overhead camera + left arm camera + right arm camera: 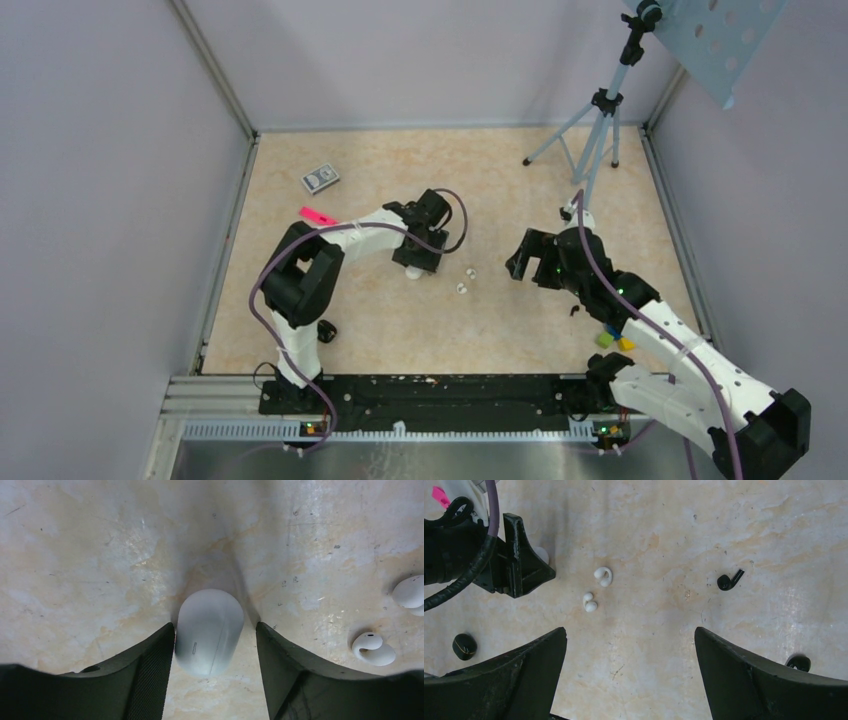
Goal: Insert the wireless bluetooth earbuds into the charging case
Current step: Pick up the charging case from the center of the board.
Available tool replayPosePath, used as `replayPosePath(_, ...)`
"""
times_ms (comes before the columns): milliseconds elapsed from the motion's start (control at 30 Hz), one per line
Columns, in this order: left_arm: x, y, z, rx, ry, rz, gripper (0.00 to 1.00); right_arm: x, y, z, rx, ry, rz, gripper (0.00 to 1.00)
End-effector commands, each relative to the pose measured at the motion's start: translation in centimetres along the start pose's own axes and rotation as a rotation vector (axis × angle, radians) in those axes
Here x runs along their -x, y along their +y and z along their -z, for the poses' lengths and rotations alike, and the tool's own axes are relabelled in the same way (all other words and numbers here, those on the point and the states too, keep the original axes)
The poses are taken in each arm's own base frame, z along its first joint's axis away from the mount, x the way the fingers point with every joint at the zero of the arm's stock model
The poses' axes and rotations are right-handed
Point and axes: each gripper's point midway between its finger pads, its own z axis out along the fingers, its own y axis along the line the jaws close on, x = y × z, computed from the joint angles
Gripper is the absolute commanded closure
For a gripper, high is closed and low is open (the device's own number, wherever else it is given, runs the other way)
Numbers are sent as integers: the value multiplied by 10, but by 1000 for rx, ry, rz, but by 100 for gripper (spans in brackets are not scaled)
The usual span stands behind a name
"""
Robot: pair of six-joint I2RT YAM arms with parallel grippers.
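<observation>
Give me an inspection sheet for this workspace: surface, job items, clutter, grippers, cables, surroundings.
Surface: mottled beige tabletop, scuffed.
Job's things: closed white charging case between the left fingers; white earbud and second white earbud loose beside it; black earbud farther off.
Clutter: pink tag, small box, coloured blocks, black oval item.
Grippers: left gripper open, astride the case; right gripper open, empty.
Cables: purple cable loops at the left wrist.
Surroundings: grey walls, tripod.
</observation>
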Motion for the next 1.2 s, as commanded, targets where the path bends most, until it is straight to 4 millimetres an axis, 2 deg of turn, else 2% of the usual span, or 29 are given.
replayPosePath(0, -2, -10, -6, -21, -14, 25, 38, 7, 2, 1, 8, -30, -28, 3)
replayPosePath(133, 2, -22, 3, -80, -27, 53, 45, 6, 4, -1, 18, -30, -39, 4)
replayPosePath(300, 16, -34, 24, -140, -75, 98, 46, 5, 15, -4, 67, -13, -58, 4)
replayPosePath(467, 29, -62, 51, -301, -101, 169, 47, 3, 32, -6, 152, -2, -102, 4)
replayPosePath(567, 31, -71, 55, -326, -61, 259, 48, 3, 42, -8, 217, -17, -145, 4)
replayPosePath(700, 33, -81, 53, -365, -23, 378, 49, -8, 47, -13, 255, 15, -198, 4)
replayPosePath(800, 36, -71, 54, -301, -48, 400, 47, -15, 47, -16, 252, 44, -215, 5)
replayPosePath(867, 38, -58, 58, -232, -77, 389, 40, -16, 45, -15, 247, 46, -215, 5)
replayPosePath(933, 39, -41, 60, -146, -110, 363, 29, -17, 41, -14, 236, 37, -210, 5)
replayPosePath(1000, 37, -26, 59, -70, -120, 343, 12, -17, 38, -12, 227, 29, -203, 5)
replayPosePath(1033, 35, -21, 56, -41, -118, 334, 8, -17, 36, -12, 223, 27, -200, 4)
replayPosePath(1100, 31, -16, 48, -8, -104, 324, 7, -19, 35, -14, 217, 32, -196, 4)
replayPosePath(1167, 30, -20, 39, -21, -83, 311, 10, -20, 36, -15, 218, 40, -196, 5)
